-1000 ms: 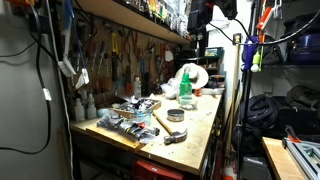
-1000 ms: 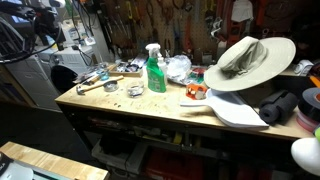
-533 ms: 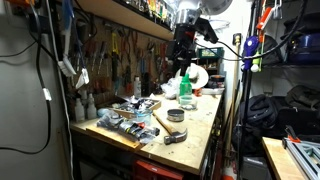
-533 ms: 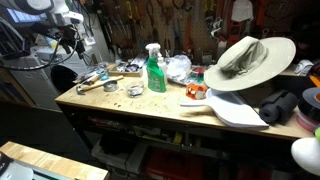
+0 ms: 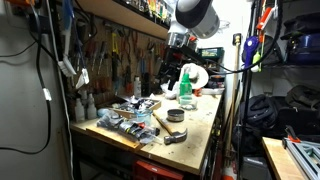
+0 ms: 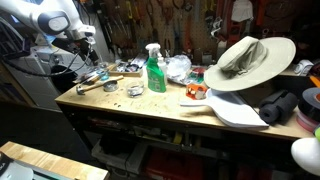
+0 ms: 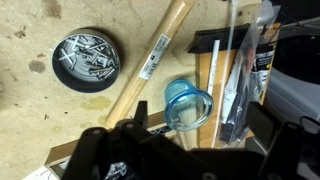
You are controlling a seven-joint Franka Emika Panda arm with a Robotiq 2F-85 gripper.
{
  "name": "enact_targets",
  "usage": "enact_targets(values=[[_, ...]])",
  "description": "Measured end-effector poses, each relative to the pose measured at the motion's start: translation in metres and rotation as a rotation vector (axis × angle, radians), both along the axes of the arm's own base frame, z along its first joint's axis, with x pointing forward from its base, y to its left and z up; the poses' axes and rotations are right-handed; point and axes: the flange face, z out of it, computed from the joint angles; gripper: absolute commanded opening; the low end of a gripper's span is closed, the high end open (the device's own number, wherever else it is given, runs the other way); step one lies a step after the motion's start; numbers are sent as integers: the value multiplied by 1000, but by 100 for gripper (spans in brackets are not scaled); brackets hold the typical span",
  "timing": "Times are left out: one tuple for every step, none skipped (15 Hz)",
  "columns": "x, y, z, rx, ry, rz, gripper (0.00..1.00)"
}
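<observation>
Gripper (image 7: 190,160): its dark body shows, along the lower edge of the wrist view. The jaws look spread with nothing between them; the fingertips are in view. In both exterior views the gripper (image 5: 170,75) (image 6: 85,65) hangs above the workbench (image 6: 150,110), touching nothing.

Directly under it: a clear blue cup (image 7: 188,105), mouth facing up, its whole rim visible. Just beside it lies the hammer (image 7: 150,65), handle running diagonally; the head is out of frame here but visible in an exterior view (image 5: 172,133).

Left of the handle, apart from it: a round black tin of screws (image 7: 88,60).

Right of the cup: clear plastic packets (image 7: 240,80), overlapping; contents too glary to read.

Farther along the bench: a green spray bottle (image 6: 155,70), upright.
</observation>
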Motion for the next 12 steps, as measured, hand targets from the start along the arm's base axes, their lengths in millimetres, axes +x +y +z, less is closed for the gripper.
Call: enact_targets(values=[[1,0,-3,0,2,-1,100],[2,0,-3,0,3,-1,100],[2,0,-3,0,1,-1,100],[3,0,-2,0,-1,-1,100],[3,0,-1,0,-2,-1,100],[4,0,0,0,-4,-1,100],[5,0,0,0,-5,-1,100],[7,-1,-1,0,-4,-2,100],[11,-1,-4,0,0,-3,100],[16,-2,-8,-1,7,-4,100],[22,-2,-16,-2,19,-4,100],[28,-2,-24,-3,31,-5,100]])
